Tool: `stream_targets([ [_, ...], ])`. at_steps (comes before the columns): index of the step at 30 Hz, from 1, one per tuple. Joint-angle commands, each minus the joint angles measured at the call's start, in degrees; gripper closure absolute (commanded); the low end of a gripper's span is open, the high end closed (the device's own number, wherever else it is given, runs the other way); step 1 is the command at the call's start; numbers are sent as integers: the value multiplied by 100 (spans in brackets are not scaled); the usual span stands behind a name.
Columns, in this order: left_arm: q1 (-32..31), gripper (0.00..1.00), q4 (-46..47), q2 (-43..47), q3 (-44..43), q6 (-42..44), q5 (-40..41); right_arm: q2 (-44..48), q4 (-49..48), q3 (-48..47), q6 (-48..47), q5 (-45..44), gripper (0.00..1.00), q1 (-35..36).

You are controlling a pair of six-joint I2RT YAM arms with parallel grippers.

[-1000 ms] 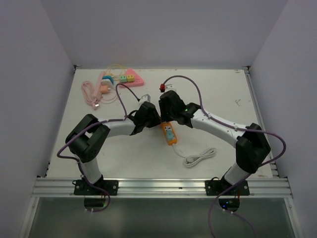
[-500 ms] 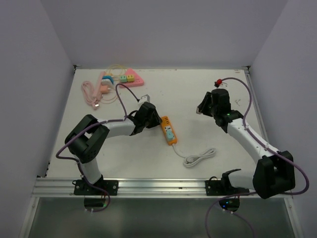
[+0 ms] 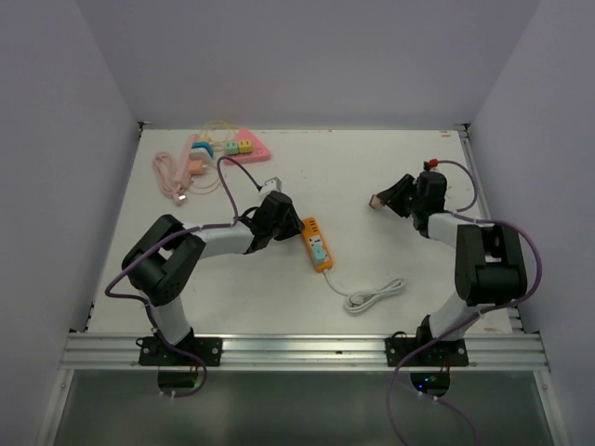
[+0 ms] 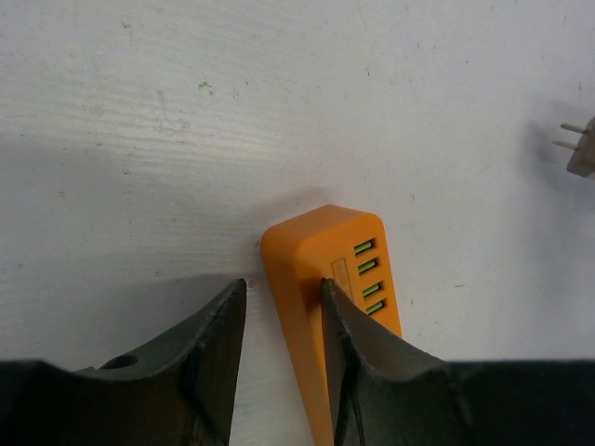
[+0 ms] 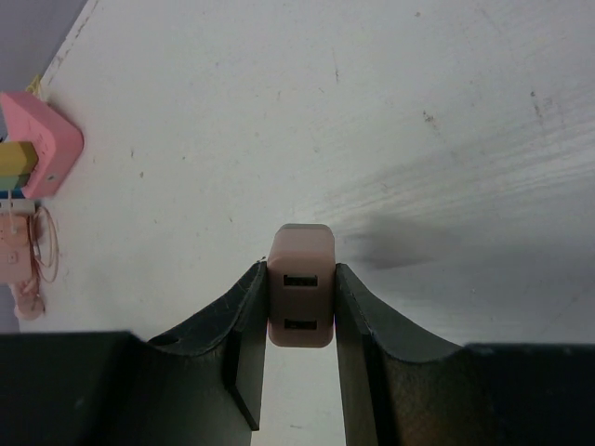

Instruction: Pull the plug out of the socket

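The orange power strip (image 3: 317,245) lies mid-table, its white cord (image 3: 372,295) trailing toward the front. My left gripper (image 3: 292,223) is open at the strip's far end. In the left wrist view (image 4: 284,288) one finger rests on the strip (image 4: 325,251) and the other stands on the bare table beside it. My right gripper (image 3: 388,198) is at the right side, well away from the strip, shut on the pink plug (image 3: 376,200). The right wrist view shows the plug (image 5: 300,279), with two USB ports, clamped between the fingers (image 5: 299,269). Its prongs show at the right edge of the left wrist view (image 4: 578,149).
A pink triangular socket block (image 3: 237,144) with coloured plugs and a coiled pink cable (image 3: 172,177) sit at the back left. The block also shows at the left edge of the right wrist view (image 5: 37,139). White walls enclose the table.
My right arm has swung from over the power strip to the right side of the table, carrying the pink plug away from the strip. The left gripper has stayed on the strip.
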State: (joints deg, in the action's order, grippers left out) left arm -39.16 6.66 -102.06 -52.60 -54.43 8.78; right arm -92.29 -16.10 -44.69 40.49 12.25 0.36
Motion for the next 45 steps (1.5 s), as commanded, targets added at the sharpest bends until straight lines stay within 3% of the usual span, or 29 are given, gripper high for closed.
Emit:
stream_targets([
  [1,-66,59,-964,-147,233,231,-34,-411,-1263,-172,398,454,100,-18],
  [4,-66,59,-947,-139,241,249,-51,-658,-1387,-181,416,384,100,-184],
  [6,-57,59,-947,-130,250,267,-51,-702,-1431,-120,433,375,93,-247],
  [7,-66,59,-947,-121,259,267,-51,-720,-1414,-111,442,375,86,-273],
  [8,-66,59,-938,-121,259,267,-60,-746,-1361,-102,442,375,69,-317],
  [11,-57,58,-912,-130,268,249,-86,-852,-1291,-128,390,471,45,-405],
  [17,-66,58,-938,-77,276,240,-95,-1054,-1203,-155,354,550,38,-554],
  [22,-66,58,-956,-33,285,240,-69,-677,-520,-277,-58,103,13,-607],
  [25,-66,58,-947,-42,285,240,-87,-238,281,-470,-480,-328,4,-607],
  [33,-66,56,-964,55,259,267,-113,1158,2364,-831,-1517,-688,2,-81],
  [40,-66,53,-947,195,329,223,-192,1828,3524,-910,-1703,-1058,4,1342],
  [45,-66,52,-947,371,329,223,-192,2031,3666,-796,-1456,-1207,10,2441],
])
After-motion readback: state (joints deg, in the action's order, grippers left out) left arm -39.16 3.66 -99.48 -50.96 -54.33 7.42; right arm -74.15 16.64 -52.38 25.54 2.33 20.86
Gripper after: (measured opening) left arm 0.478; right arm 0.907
